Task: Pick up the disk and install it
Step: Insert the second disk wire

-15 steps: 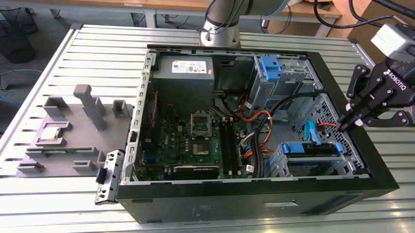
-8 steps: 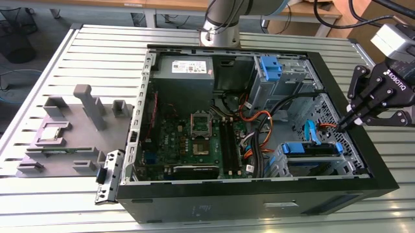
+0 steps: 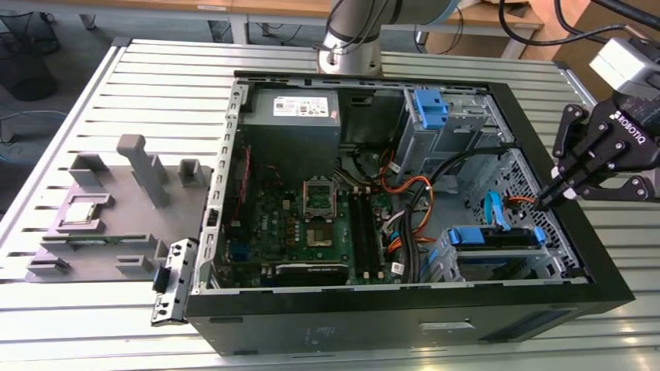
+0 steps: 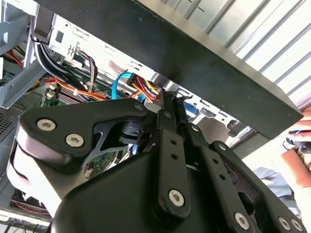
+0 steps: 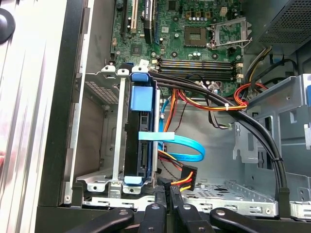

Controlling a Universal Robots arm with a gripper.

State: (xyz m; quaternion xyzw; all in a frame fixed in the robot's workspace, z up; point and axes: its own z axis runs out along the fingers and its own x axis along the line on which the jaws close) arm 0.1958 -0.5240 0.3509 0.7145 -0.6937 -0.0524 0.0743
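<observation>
The disk point(image 3: 497, 236), in its bright blue plastic frame, sits inside the drive cage at the near right corner of the open computer case point(image 3: 309, 328). In the first wrist view the disk point(image 5: 142, 141) stands edge-on in the cage, blue tab outward. My gripper point(image 3: 545, 199) hovers over the case's right wall, a little beyond the disk and apart from it. Its fingers point(image 5: 156, 208) are pressed together with a cable's connector between them. The fingertips point(image 4: 167, 104) point down, holding the black power connector point(image 5: 187, 175) with coloured wires beside the disk.
A blue flat cable point(image 5: 187, 144) and thick black cables point(image 5: 252, 126) cross the case beside the cage. The motherboard point(image 3: 314, 220), the power supply point(image 3: 290, 108) and a blue bracket point(image 3: 428, 104) lie further in. A grey fixture point(image 3: 98, 216) stands at the exterior view's left. A person's hand point(image 4: 299, 145) is nearby.
</observation>
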